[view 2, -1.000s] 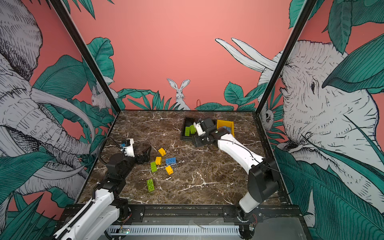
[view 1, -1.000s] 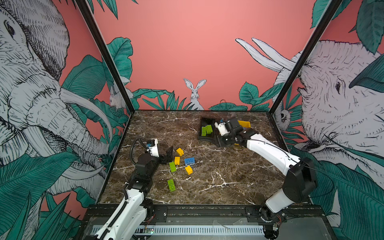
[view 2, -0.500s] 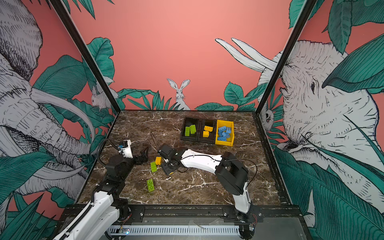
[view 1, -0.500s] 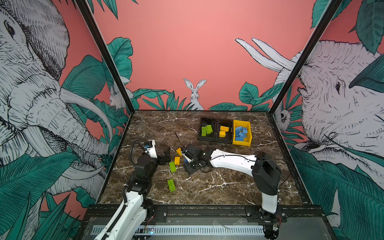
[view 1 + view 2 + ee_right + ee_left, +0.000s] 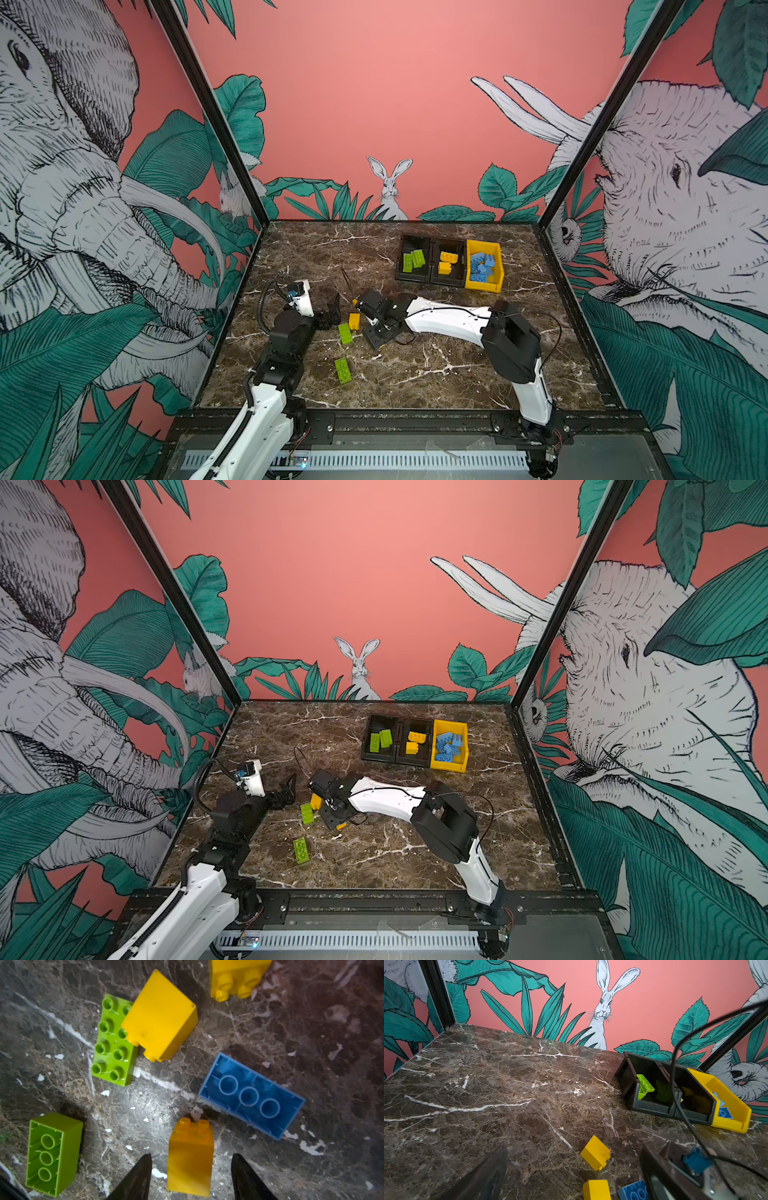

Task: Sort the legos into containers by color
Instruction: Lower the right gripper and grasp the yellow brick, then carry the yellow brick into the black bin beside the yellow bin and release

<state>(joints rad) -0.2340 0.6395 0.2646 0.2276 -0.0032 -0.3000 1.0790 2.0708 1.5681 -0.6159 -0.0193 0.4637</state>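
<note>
my right jaws are spread, straddling the orange-yellow brick (image 5: 190,1157) lying on the table (image 5: 332,1022) with a gap either side, its long axis running straight out between them, studs away from me, so closing across its short width should grip it.
</note>
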